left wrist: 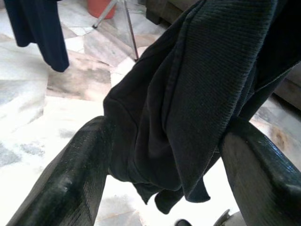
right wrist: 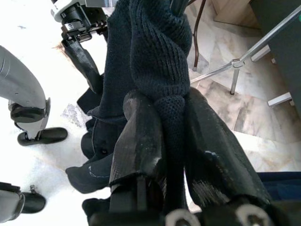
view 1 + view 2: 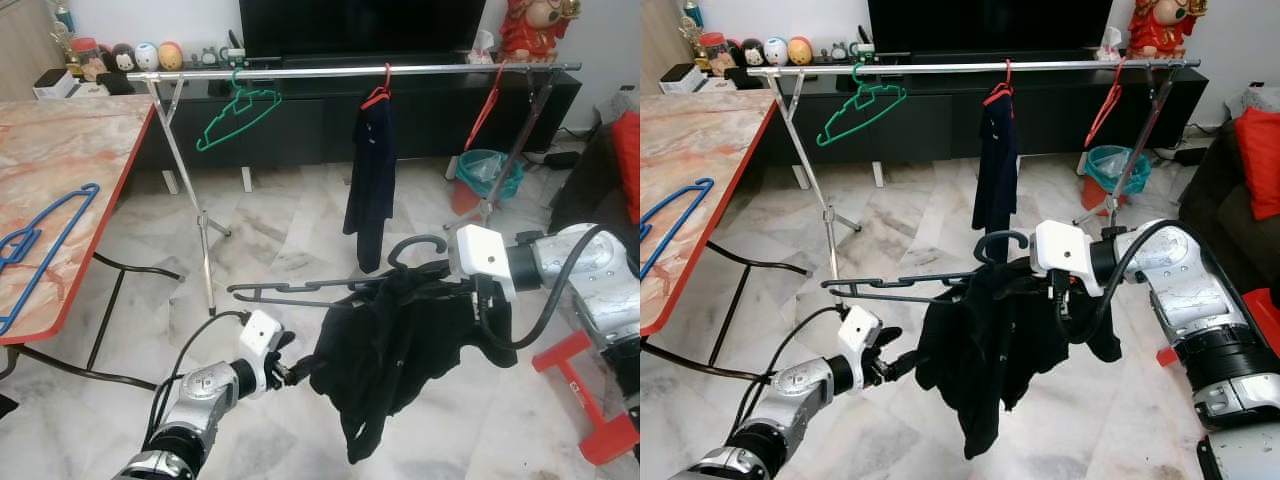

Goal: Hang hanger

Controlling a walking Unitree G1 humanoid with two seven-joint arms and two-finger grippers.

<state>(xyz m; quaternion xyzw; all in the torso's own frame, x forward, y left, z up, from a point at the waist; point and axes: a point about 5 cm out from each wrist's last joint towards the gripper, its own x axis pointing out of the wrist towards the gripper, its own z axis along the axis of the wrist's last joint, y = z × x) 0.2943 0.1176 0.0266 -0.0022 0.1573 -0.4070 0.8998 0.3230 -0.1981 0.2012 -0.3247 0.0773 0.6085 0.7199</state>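
A black hanger is held level above the floor, with a black garment bunched over its right half. My right gripper is shut on the hanger through the knit cloth, just below the hook. In the right wrist view both fingers squeeze the fabric. My left gripper is open at the garment's lower left edge, with cloth hanging between its spread fingers. The silver clothes rail runs across the room beyond, above the held hanger.
On the rail hang a green hanger, a navy garment on a red hanger, and a bare red hanger. A marble table with a blue hanger stands left. A teal bin and a red stand are right.
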